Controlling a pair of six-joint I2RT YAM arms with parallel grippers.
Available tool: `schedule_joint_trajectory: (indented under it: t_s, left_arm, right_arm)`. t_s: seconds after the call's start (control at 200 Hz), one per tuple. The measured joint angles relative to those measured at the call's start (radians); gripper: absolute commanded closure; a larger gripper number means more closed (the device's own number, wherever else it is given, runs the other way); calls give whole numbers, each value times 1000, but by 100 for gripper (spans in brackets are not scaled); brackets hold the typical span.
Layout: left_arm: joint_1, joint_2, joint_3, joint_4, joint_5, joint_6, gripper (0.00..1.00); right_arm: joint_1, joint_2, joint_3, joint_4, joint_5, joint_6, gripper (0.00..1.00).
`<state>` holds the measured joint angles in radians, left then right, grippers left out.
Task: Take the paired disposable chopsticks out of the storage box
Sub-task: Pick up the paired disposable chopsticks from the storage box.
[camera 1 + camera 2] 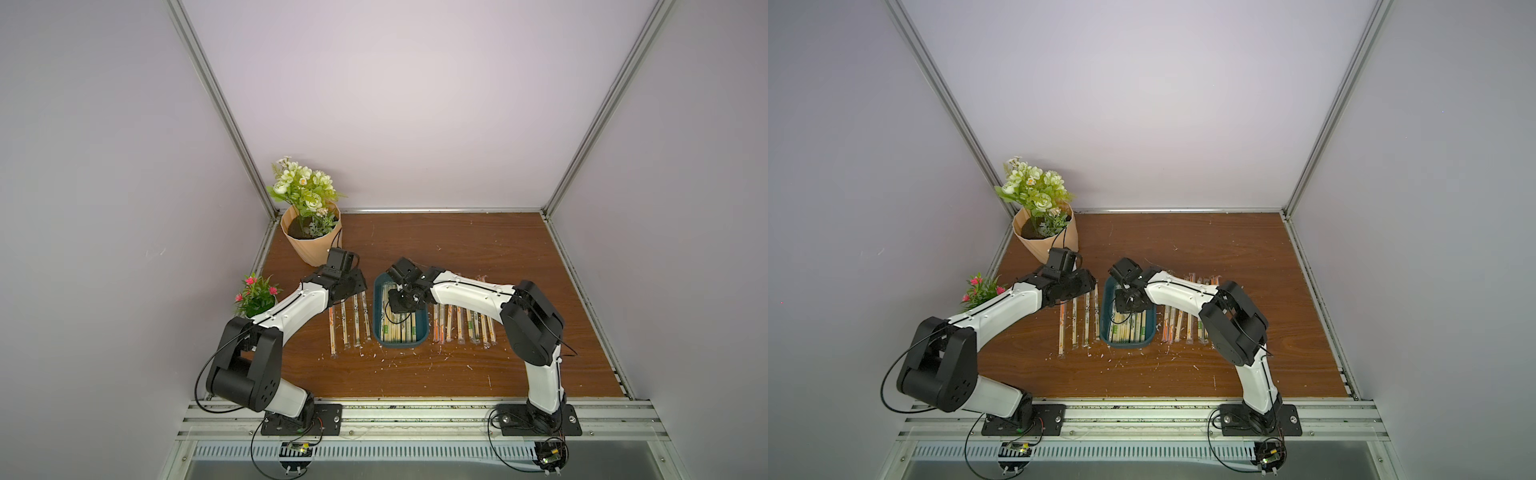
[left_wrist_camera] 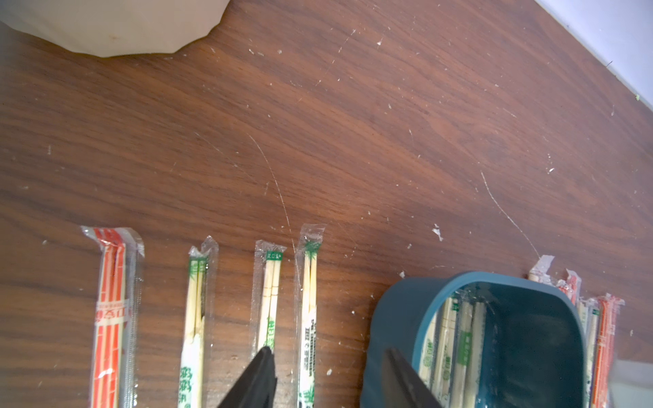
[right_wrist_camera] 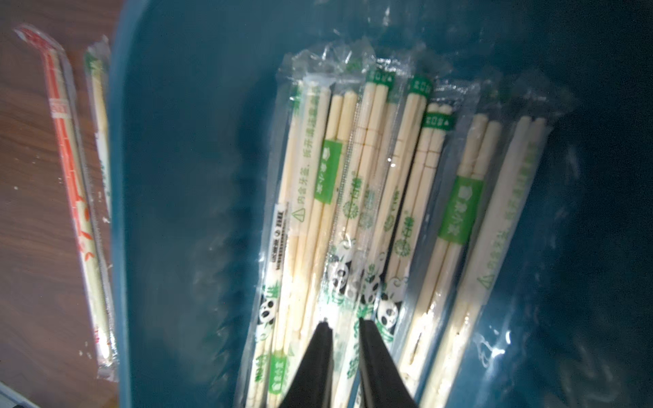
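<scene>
The paired disposable chopsticks (image 3: 371,176) lie heaped lengthwise inside the storage box (image 1: 377,320), clear sleeves overlapping, green and panda print showing. The right gripper (image 3: 343,323) reaches down into the box with its jaws drawn narrow, nothing pinched between the tips. The box sits mid-table, its long sides running toward the back wall.

Just beside the box on the left arm's side, four sleeved pairs (image 1: 349,324) lie in a row parallel to it, each apart from the next. The left gripper (image 2: 328,353) hangs over the far end of that row, close to the box's corner, jaws standing fairly wide and holding nothing. Just beside the box on the right arm's side lies a longer row of pairs (image 1: 461,328), closer packed, several with orange print.

The tabletop (image 1: 415,374) under the box is dark brown wood grain, marked with thin pale scratches (image 2: 279,190) and strewn with small white flecks (image 2: 437,233), thickest in front of the box. Beyond the box toward the back left corner stands a peach flower pot (image 1: 309,245) with white and green blooms; a smaller pink-flowered plant (image 1: 255,291) stands at the table's left edge. Pale lilac walls (image 1: 395,104) enclose the table on three sides, joined by aluminium posts (image 1: 220,104), and an aluminium rail (image 1: 415,411) in front of the box carries both arm bases.
</scene>
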<state>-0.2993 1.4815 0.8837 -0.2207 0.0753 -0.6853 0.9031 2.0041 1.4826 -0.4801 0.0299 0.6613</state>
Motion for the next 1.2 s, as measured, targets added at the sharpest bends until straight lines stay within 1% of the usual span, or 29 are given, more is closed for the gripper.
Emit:
schedule_joint_trajectory:
  t_s: [0.32,0.54,0.58,0.65,0.726,0.971,1.201]
  left_arm:
    - [1,1,-2,6,11,5,49]
    - [2,9,-4,16,19,5,49]
    - [2,10,-5,16,21,5,49]
    - [2,12,-6,18,26,5,49]
    - [2,13,-9,23,30,5,50]
    - [2,13,-19,26,37,5,50]
    - [2,13,-19,31,44,5,51]
  right_arm:
    - [0,61,19,-6,11,-5,81]
    - [0,86,53,-10,18,-13,78]
    - [0,87,53,-11,18,-14,75]
    - [-2,88,53,-12,18,-16,67]
    - [-2,88,53,-14,19,-19,64]
    - [-2,88,55,-26,44,-18,66]
    - [-3,99,77,-75,90,-15,78]
